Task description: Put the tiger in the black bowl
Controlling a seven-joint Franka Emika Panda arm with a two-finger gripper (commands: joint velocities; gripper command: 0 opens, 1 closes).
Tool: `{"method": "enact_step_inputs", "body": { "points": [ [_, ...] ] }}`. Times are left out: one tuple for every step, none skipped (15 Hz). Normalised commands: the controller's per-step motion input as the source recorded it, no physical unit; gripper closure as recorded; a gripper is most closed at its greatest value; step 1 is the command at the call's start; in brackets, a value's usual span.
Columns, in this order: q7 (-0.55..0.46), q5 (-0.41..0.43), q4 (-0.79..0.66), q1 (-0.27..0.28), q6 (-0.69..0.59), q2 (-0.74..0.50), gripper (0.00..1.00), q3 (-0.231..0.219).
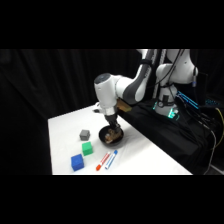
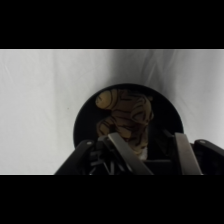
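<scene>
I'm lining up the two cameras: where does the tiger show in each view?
Side view: the tiger sits in the black bowl near the table's middle, under the gripper.
Wrist view: the tiger fills the picture's middle, inside the bowl, just above the fingers.
Shared landmark: the black bowl around it.

You've got a white counter [image 1: 145,155] w/ black curtain [image 1: 50,80] behind & around it; dark bench [image 1: 175,130] at right, teal light [image 1: 172,113] glowing there.

White table [image 1: 145,155] with bowl [image 1: 106,139], cubes [image 1: 82,149], markers [image 1: 107,160]
</scene>
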Motion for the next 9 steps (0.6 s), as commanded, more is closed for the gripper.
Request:
{"method": "enact_step_inputs", "body": {
  "points": [
    [-0.18, 0.017, -0.13, -0.047, -0.13, -0.38, 0.02, -0.024],
    [-0.17, 0.011, -0.16, -0.037, -0.18, -0.47, 0.00, -0.015],
    [-0.16, 0.015, -0.16, -0.026, -0.26, -0.52, 0.00, -0.003],
    [-0.15, 0.012, -0.17, -0.012, -0.33, -0.59, 0.00, 0.010],
    [-0.16, 0.031, -0.17, -0.009, -0.33, -0.62, 0.00, 0.027],
    [-0.13, 0.012, -0.15, -0.001, -0.35, -0.63, 0.00, 0.030],
    [-0.14, 0.032, -0.12, 0.002, -0.39, -0.63, 0.00, 0.041],
    [-0.14, 0.046, -0.09, 0.003, -0.37, -0.60, 0.00, 0.047],
    [-0.15, 0.066, -0.05, 0.003, -0.37, -0.55, 0.00, 0.049]
  ]
}}
